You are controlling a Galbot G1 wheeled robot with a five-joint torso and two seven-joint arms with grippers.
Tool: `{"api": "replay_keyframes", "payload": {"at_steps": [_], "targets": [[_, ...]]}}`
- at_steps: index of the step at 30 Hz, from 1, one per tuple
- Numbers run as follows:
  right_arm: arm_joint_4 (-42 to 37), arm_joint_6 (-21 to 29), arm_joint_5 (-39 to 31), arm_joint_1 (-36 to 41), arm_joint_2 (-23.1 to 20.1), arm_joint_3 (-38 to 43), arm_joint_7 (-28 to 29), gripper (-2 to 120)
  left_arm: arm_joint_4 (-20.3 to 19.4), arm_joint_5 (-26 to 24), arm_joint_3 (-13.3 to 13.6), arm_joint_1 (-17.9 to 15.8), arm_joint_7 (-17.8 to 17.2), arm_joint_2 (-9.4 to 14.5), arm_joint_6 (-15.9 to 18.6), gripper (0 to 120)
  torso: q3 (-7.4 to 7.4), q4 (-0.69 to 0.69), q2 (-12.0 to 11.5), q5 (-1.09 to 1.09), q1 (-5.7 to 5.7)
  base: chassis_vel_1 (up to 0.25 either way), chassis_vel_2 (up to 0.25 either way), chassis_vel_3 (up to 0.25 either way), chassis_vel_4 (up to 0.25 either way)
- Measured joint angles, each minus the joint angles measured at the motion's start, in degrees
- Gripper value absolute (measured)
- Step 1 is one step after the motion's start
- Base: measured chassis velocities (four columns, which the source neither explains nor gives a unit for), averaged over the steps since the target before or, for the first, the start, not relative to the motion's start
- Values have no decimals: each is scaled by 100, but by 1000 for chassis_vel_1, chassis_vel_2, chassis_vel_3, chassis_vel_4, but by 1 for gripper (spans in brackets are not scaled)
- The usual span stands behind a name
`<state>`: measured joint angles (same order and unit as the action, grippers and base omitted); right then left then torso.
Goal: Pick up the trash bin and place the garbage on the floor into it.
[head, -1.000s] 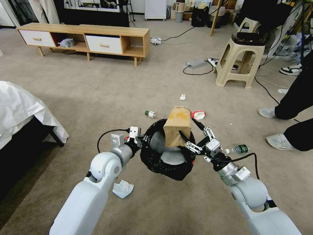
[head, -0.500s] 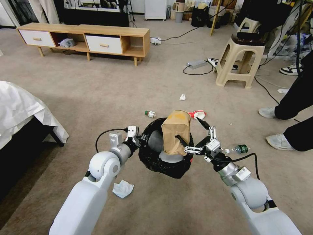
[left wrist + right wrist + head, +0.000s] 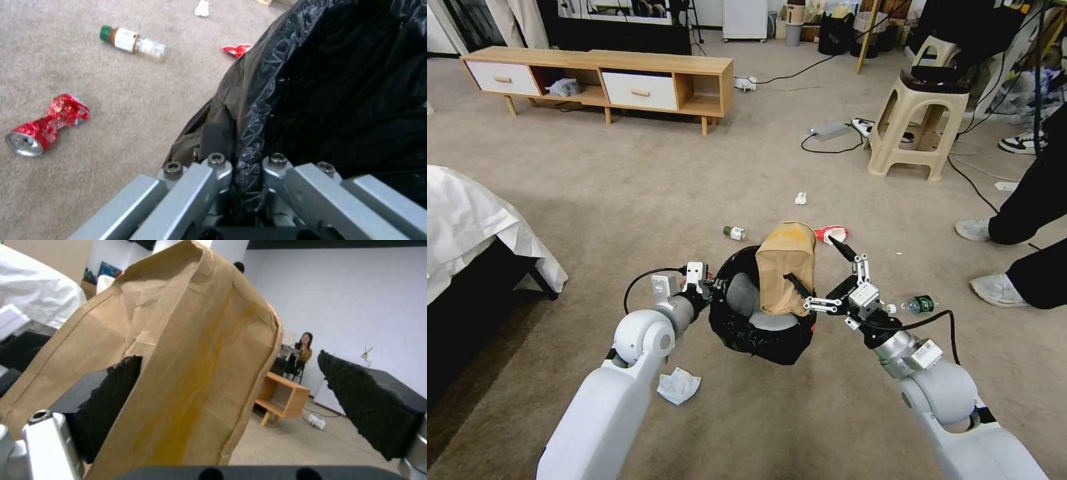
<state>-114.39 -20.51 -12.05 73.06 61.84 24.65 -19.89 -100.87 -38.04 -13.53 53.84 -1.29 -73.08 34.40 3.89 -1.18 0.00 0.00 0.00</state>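
At lower centre, the left gripper [image 3: 707, 288] was clamped on the bin's [image 3: 760, 333] rim, holding it off the floor [image 3: 627, 200] as a catcher. The right gripper [image 3: 827, 277] gaped wide, one pad touching the paper bag [image 3: 787, 270] standing in the bin's mouth, apparently released.

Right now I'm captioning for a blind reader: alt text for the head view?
The left hand grips the trash bin rim above the floor; the open right hand has one finger against the brown paper bag standing in the bin.
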Motion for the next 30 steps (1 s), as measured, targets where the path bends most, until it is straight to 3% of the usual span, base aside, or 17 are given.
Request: {"api": "replay_keyframes", "payload": {"at_steps": [8, 17, 22, 30], "targets": [[121, 18, -17, -24, -115, -116, 9, 100, -27, 20, 25, 0, -24, -47, 5, 0, 0, 0, 0, 1, 0, 0, 0, 0, 0], [66, 550, -317, 28, -341, -509, 312, 100, -89, 111, 32, 11, -20, -75, 2, 0, 0, 0, 0, 0, 0, 0, 0, 0, 0], [-241, 1123, -1093, 122, -395, -760, 737, 100, -140, 141, 16, 29, -1, -76, -13, 0, 0, 0, -1, 0, 0, 0, 0, 0, 0], [-327, 1303, -1396, 79, -391, -851, 918, 100, -177, 168, -16, 65, 18, -62, -34, 0, 0, 0, -1, 0, 0, 0, 0, 0, 0]]}}
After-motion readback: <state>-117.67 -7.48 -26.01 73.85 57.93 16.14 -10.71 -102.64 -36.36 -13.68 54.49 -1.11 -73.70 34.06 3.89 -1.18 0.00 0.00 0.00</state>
